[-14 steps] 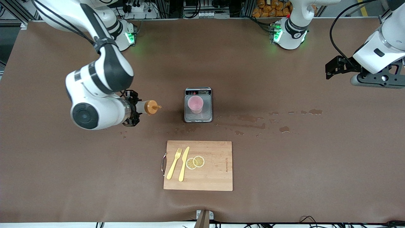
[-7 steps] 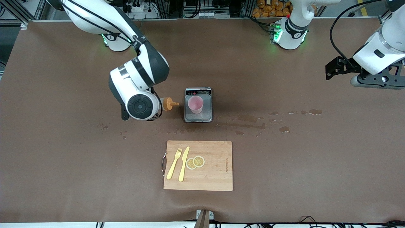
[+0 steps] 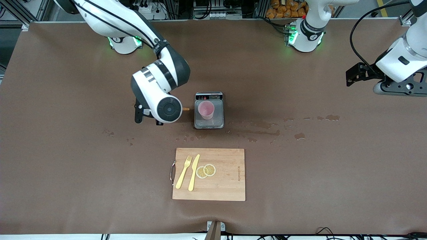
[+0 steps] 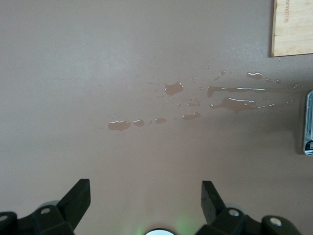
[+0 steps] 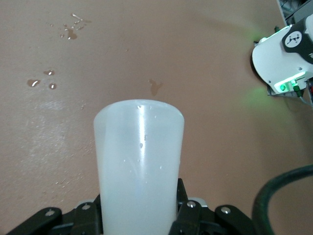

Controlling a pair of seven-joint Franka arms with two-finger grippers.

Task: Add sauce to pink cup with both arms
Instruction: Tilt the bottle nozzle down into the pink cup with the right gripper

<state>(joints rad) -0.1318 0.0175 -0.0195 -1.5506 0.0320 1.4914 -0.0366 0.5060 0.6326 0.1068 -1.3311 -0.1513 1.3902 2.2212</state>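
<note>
Since a second ago the right arm has edged its load a little closer to the scale; only an orange nozzle tip (image 3: pixel 186 109) now shows past the wrist. Right pincer (image 5: pixel 139 215) is clamped round a translucent whitish squeeze bottle (image 5: pixel 139 161), held tipped, nozzle end down and pointing at the cup, probably so a further tilt will bring it over the rim.

Small light-pink plastic cup (image 3: pixel 206 110) stands upright on the steel plate of a small digital scale (image 3: pixel 209 124), mid-worktop, seemingly so the dose can be weighed.

Left pincer (image 4: pixel 145 200) hangs fingers spread, empty, over the brown worktop (image 3: pixel 300 173) at the left arm's end, waiting.

Nearer the front camera lies a wooden cutting board (image 3: pixel 227 186) carrying a yellow fork (image 3: pixel 183 172), yellow knife (image 3: pixel 193 172) and two lemon slices (image 3: pixel 205 170). Wet spill patches (image 3: pixel 263 128) spread from the scale toward the left arm's end. Nothing stands between nozzle and cup.
</note>
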